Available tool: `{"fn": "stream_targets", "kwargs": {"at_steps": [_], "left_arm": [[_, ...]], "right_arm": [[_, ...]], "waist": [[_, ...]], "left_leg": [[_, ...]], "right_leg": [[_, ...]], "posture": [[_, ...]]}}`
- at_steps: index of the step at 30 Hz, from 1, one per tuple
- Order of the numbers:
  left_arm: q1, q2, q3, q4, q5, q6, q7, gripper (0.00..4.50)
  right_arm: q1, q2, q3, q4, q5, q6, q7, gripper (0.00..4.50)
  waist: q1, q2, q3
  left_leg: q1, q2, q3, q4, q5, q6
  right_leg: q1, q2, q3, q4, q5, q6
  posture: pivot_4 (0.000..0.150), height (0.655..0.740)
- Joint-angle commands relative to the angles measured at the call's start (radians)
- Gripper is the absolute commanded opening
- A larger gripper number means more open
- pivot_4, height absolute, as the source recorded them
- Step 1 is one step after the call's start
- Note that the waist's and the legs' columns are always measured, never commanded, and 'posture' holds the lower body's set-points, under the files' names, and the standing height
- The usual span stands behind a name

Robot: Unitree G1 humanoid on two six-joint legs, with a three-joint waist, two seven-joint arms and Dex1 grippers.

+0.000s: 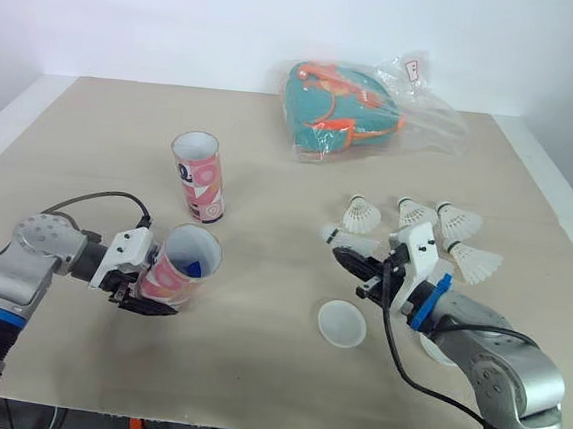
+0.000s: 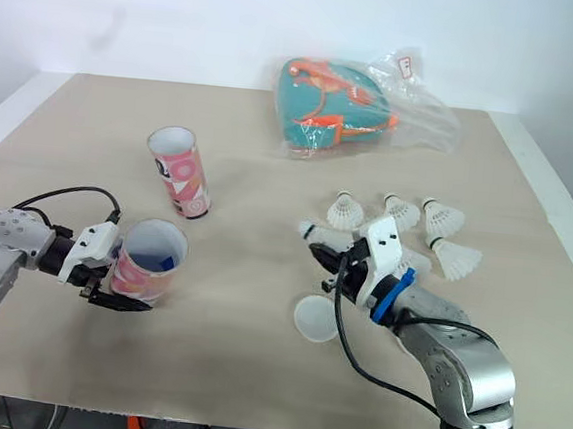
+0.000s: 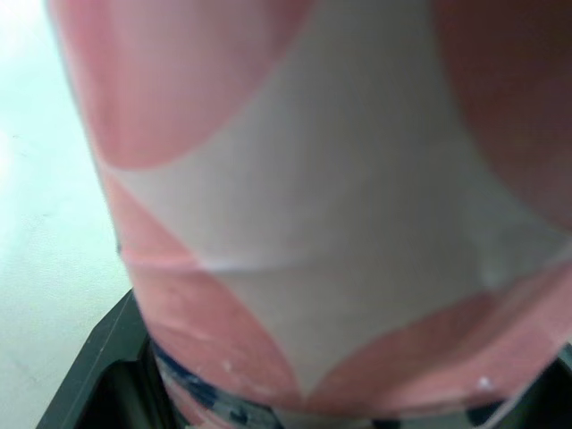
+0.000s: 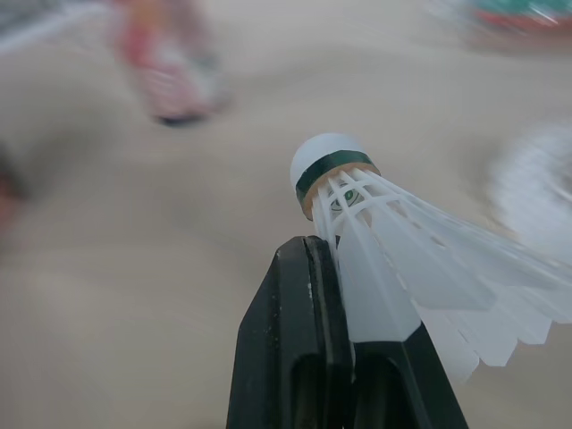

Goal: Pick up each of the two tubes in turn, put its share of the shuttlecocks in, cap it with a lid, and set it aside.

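I am clamping my left gripper (image 1: 137, 297) around the lower end of the pink tube (image 1: 184, 266), holding it on the table (image 1: 251, 392) near the front left corner, tilted so its open mouth is facing my right arm. My right gripper (image 4: 308, 250) is pinching a shuttlecock (image 4: 393, 259) over the front middle of the table, well apart from the tube's mouth. I judge that I am loading this tube's share. The next move calls for carrying the cork across, lining it up with the tilted mouth, and letting go only once the skirt is inside. The right wrist view is showing what the head views cannot: my fingers closed flat on the feathers just behind the green-banded cork, with the cork leading. The head views are giving the layout: five loose shuttlecocks (image 1: 458, 222) near the right edge, a lid (image 1: 341, 323) lying flat by the front edge, the second tube (image 1: 200, 175) standing upright behind the held one, and a plastic bag (image 1: 366, 111) at the far edge. They are also showing a blue patch deep inside the held tube; I cannot tell what it is.
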Motion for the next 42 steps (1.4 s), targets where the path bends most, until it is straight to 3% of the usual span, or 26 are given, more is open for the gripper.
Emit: {"fn": "stream_targets", "kwargs": {"at_steps": [1, 5, 12, 16, 21, 31, 33, 34, 37, 38, 40, 42], "left_arm": [[0.032, -0.029, -0.11, 0.037, 0.059, 0.009, -0.044, 3.04], [0.019, -0.039, -0.111, 0.055, 0.065, 0.009, -0.052, 3.04], [-0.002, -0.033, -0.132, 0.078, 0.064, 0.032, -0.056, 3.04], [-0.036, -0.041, -0.151, 0.098, 0.066, 0.062, -0.056, 3.04], [-0.084, -0.028, -0.208, 0.088, 0.048, 0.116, -0.056, 3.04], [-0.161, -0.044, -0.253, 0.121, 0.033, 0.141, -0.056, 3.04], [-0.168, -0.049, -0.256, 0.123, 0.03, 0.142, -0.056, 3.04], [-0.17, -0.05, -0.256, 0.124, 0.029, 0.142, -0.056, 3.04], [-0.172, -0.052, -0.256, 0.125, 0.027, 0.144, -0.056, 3.04], [-0.17, -0.052, -0.255, 0.122, 0.025, 0.146, -0.056, 3.04], [-0.164, -0.054, -0.251, 0.114, 0.024, 0.151, -0.056, 3.04], [-0.154, -0.056, -0.246, 0.1, 0.024, 0.158, -0.056, 3.04]], "right_arm": [[-0.063, -0.023, -0.04, -0.067, 0.142, 0.024, 0.07, 0.06], [-0.165, -0.069, -0.034, -0.062, 0.231, 0.04, 0.14, 0.06], [-0.43, -0.156, 0.184, 0.041, 0.119, -0.026, 0.369, 0.06], [-0.59, -0.135, 0.359, 0.182, -0.038, -0.111, 0.486, 0.06], [-0.752, -0.074, 0.466, 0.324, -0.158, -0.199, 0.59, 0.06], [-0.864, -0.006, 0.568, 0.458, -0.291, -0.303, 0.766, 0.06], [-0.879, 0.008, 0.583, 0.485, -0.323, -0.314, 0.776, 0.54], [-0.884, 0.014, 0.585, 0.493, -0.336, -0.317, 0.783, 1.09], [-0.89, 0.02, 0.584, 0.497, -0.355, -0.327, 0.799, 2.14], [-0.89, 0.015, 0.569, 0.477, -0.335, -0.312, 0.81, 2.14], [-0.884, 0.002, 0.515, 0.432, -0.262, -0.25, 0.836, 2.86], [-0.858, -0.023, 0.427, 0.396, -0.17, -0.19, 0.846, 2.86]], "waist": [[0.0, 0.001, -0.001], [0.001, 0.002, -0.001], [0.001, 0.006, -0.003], [0.0, 0.008, -0.003], [0.003, 0.008, -0.003], [0.007, 0.008, -0.003], [0.007, 0.008, -0.003], [0.007, 0.008, -0.003], [0.008, 0.008, -0.003], [0.008, 0.008, -0.003], [0.008, 0.008, -0.003], [0.01, 0.008, -0.003]], "left_leg": [[0.0, 0.0, 0.0, 0.0, 0.0, 0.0], [0.002, 0.0, 0.0, 0.001, 0.0, 0.0], [0.002, 0.0, -0.001, 0.0, 0.0, 0.0], [0.002, 0.0, 0.0, 0.001, 0.0, 0.0], [0.001, -0.001, -0.001, 0.002, 0.0, 0.0], [0.001, -0.002, -0.003, 0.003, 0.0, 0.0], [0.001, -0.002, -0.003, 0.004, 0.001, 0.0], [0.001, -0.002, -0.003, 0.004, 0.001, 0.0], [0.001, -0.002, -0.004, 0.005, 0.001, 0.0], [0.001, -0.003, -0.004, 0.005, 0.001, 0.0], [0.001, -0.003, -0.004, 0.005, 0.001, 0.0], [0.0, -0.003, -0.004, 0.005, 0.001, 0.0]], "right_leg": [[0.0, 0.0, 0.0, 0.0, 0.0, 0.0], [0.002, 0.0, 0.0, 0.0, 0.0, 0.0], [0.002, 0.001, 0.0, 0.0, 0.0, 0.0], [0.001, 0.001, 0.001, 0.001, 0.0, 0.0], [0.002, 0.001, 0.0, 0.001, 0.0, 0.0], [0.002, 0.0, -0.001, 0.003, -0.001, 0.0], [0.002, 0.0, -0.001, 0.003, -0.001, 0.0], [0.002, 0.0, -0.001, 0.003, 0.0, 0.001], [0.002, 0.0, -0.001, 0.003, -0.001, 0.001], [0.002, 0.0, -0.001, 0.003, -0.001, 0.001], [0.003, 0.0, -0.001, 0.003, -0.001, 0.001], [0.003, 0.0, -0.001, 0.003, -0.001, 0.001]], "posture": [[0.15, 0.74], [0.15, 0.74], [0.15, 0.74], [0.15, 0.74], [0.15, 0.74], [0.15, 0.74], [0.15, 0.74], [0.15, 0.74], [0.15, 0.74], [0.15, 0.74], [0.15, 0.74], [0.15, 0.74]]}}
